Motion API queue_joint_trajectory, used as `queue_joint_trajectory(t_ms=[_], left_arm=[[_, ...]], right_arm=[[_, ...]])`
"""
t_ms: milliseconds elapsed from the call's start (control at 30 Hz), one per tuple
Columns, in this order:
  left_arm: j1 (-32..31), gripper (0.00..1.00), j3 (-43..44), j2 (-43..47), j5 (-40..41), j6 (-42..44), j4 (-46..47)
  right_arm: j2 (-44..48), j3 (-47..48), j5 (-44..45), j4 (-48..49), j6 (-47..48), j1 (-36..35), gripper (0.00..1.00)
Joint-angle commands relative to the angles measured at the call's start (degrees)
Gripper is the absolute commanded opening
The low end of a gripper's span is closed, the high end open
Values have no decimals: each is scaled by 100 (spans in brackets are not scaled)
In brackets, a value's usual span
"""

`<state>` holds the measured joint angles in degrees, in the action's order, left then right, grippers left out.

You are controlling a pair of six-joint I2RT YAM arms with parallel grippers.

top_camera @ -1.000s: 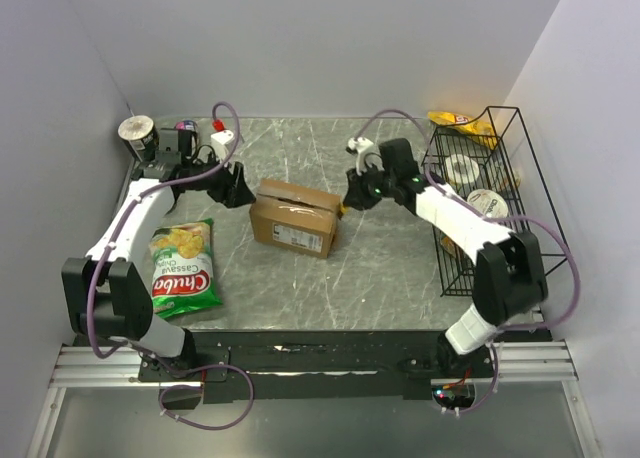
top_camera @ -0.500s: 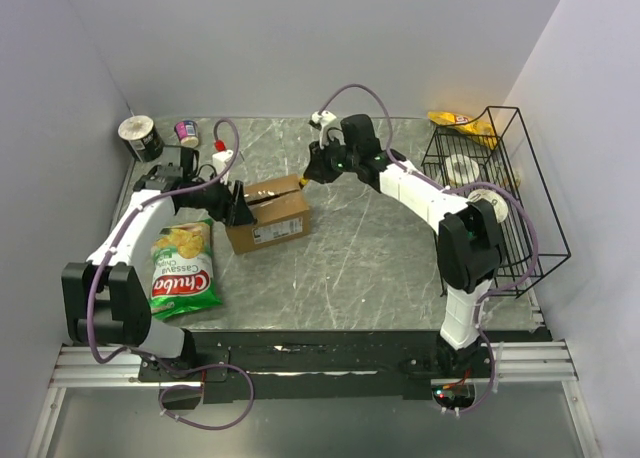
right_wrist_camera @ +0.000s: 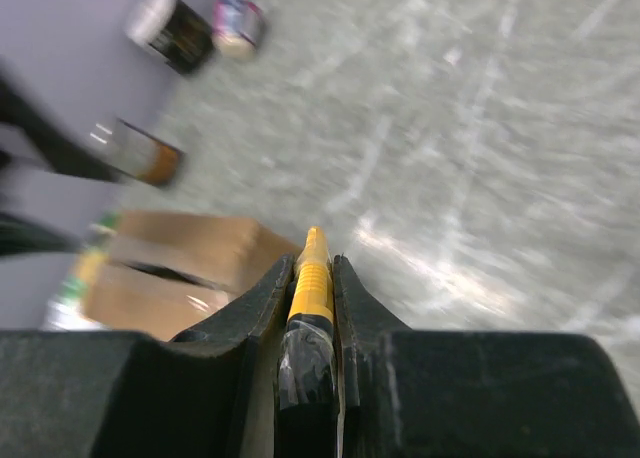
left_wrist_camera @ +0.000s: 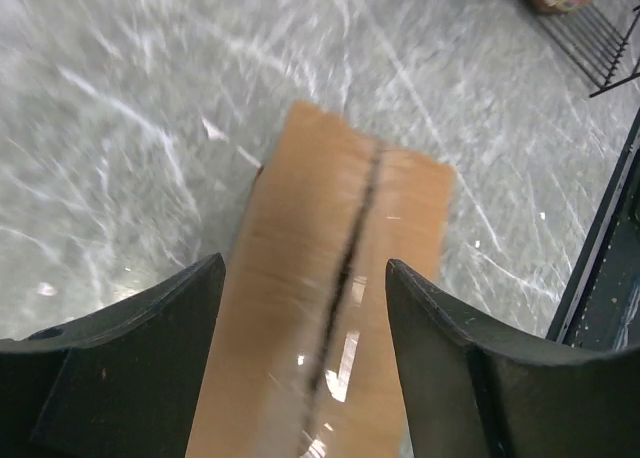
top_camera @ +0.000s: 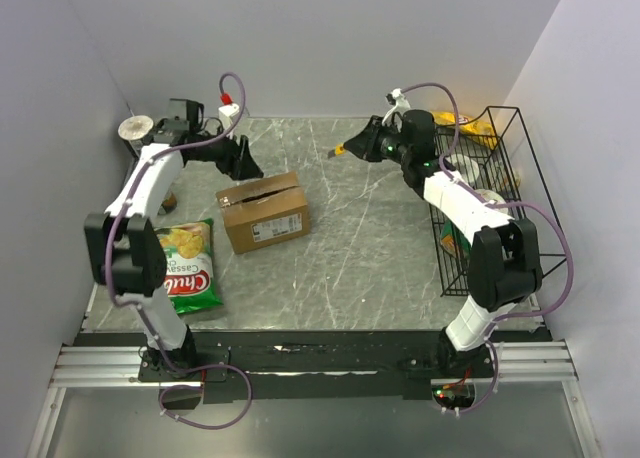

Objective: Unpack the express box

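Near the front-left of the table (top_camera: 350, 268), a green chip bag (top_camera: 185, 268) lies flat. Just beyond it, to the right, the express box (top_camera: 265, 212) sits on the tabletop left of centre. Its white label faces the near side, and a dark slit runs along the taped seam on top. Behind the box's far left corner the left gripper (top_camera: 245, 163) hangs clear of the cardboard. Its wrist view shows the jaws spread wide with nothing held and the box lying beyond the fingers (left_wrist_camera: 150, 358). Farther right, toward the back, the right gripper (top_camera: 357, 145) is raised above the table. Its jaws are pinched nearly together on a yellow-and-black cutter (right_wrist_camera: 312, 278) whose tip points left. A black wire basket (top_camera: 455, 263) stands along the right edge.
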<state>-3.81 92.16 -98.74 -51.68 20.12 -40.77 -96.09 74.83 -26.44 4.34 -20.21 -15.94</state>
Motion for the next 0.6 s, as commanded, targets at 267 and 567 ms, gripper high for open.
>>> queue_joint_trajectory(t_ms=[267,567], left_arm=[[-5,69,311,-1279,-149,-404,535],[-23,67,-14,-1262,-158,-491,553]], right_arm=[[-260,-267,-230,1465,-2207,-251,0],[-507,-249,-222,1351,-2383,-427,0]])
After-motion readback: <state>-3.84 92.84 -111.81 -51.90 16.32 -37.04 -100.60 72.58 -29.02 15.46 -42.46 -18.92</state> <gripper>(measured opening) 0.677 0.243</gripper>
